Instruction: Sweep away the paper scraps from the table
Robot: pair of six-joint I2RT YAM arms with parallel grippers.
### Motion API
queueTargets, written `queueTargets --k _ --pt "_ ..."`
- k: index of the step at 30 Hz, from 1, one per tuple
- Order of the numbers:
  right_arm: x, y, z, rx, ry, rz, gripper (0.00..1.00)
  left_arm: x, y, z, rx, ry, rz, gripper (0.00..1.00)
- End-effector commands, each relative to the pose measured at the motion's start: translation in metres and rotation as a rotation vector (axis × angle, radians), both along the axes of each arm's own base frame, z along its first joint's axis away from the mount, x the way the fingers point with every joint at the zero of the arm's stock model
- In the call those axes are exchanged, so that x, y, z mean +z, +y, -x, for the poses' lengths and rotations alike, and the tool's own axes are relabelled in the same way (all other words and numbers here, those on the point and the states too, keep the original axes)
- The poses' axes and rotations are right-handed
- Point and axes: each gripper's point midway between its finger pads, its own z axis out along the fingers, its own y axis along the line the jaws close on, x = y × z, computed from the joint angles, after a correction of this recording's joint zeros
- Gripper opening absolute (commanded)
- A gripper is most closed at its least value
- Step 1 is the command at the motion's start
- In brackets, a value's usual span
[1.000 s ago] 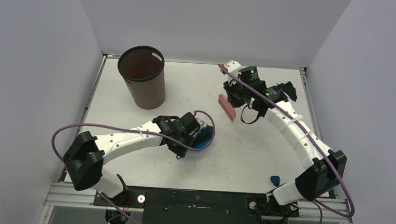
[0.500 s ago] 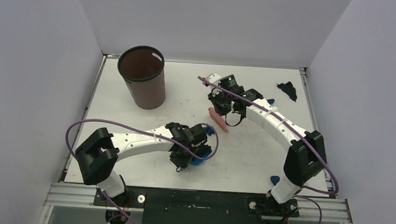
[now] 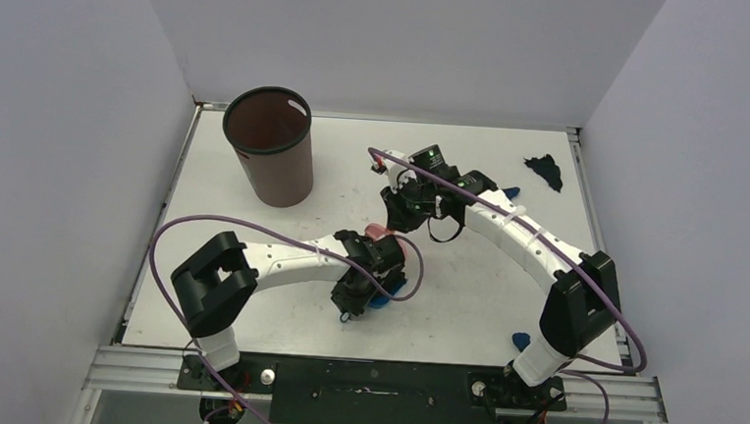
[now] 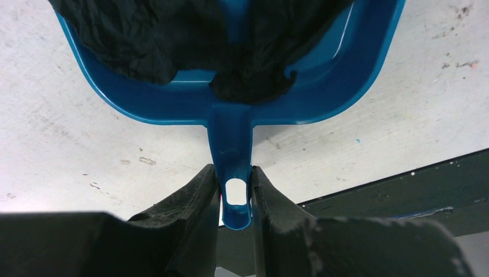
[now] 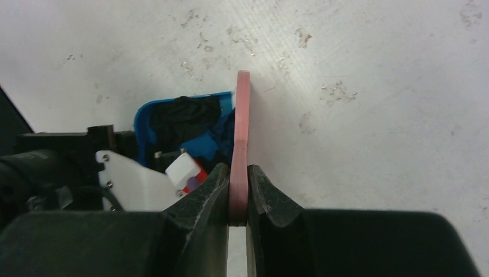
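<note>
Left jaws: pinching the handle (image 4: 233,156) of the blue dustpan (image 4: 328,92); the pan extends straight ahead of these jaws, over the white surface (image 4: 69,156); crumpled black paper scraps (image 4: 150,40) are seen inside the pan, just ahead of the handle root.

Right jaws: pressed onto the pink brush (image 5: 240,133), which is seen edge-on and projects ahead of them; the dustpan mouth with its dark scraps is noted just left of the brush; contact between the 2 cannot be told.

Loose on the surface: 1 black scrap (image 3: 545,170) at the far right corner, well apart from both jaws; 1 blue scrap (image 3: 521,340) behind the right jaws, beside that arm's base.

A brown bin (image 3: 270,147) stands upright, well left of both jaws.
</note>
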Motion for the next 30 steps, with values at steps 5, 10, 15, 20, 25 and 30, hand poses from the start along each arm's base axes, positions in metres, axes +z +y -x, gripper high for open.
queueTargets --k 5,10,15,20,25,30 --pt "0.051 -0.015 0.018 -0.006 0.033 -0.127 0.05 0.024 -0.020 -0.039 -0.007 -0.216 0.109 0.00" --pt "0.064 -0.027 0.008 -0.035 -0.041 -0.113 0.05 0.022 -0.027 -0.048 -0.034 -0.294 0.176 0.00" --pt "0.079 -0.032 0.002 -0.036 -0.088 -0.097 0.05 0.020 -0.043 -0.054 -0.069 -0.385 0.273 0.00" --pt "0.108 -0.038 0.002 -0.030 -0.154 -0.110 0.05 0.020 -0.053 -0.062 -0.086 -0.481 0.322 0.00" --pt "0.119 -0.052 0.000 -0.061 -0.216 -0.079 0.05 0.021 -0.055 -0.067 -0.071 -0.530 0.362 0.00" --pt "0.128 -0.067 -0.010 -0.115 -0.263 -0.067 0.05 0.020 -0.055 -0.067 -0.073 -0.538 0.371 0.00"
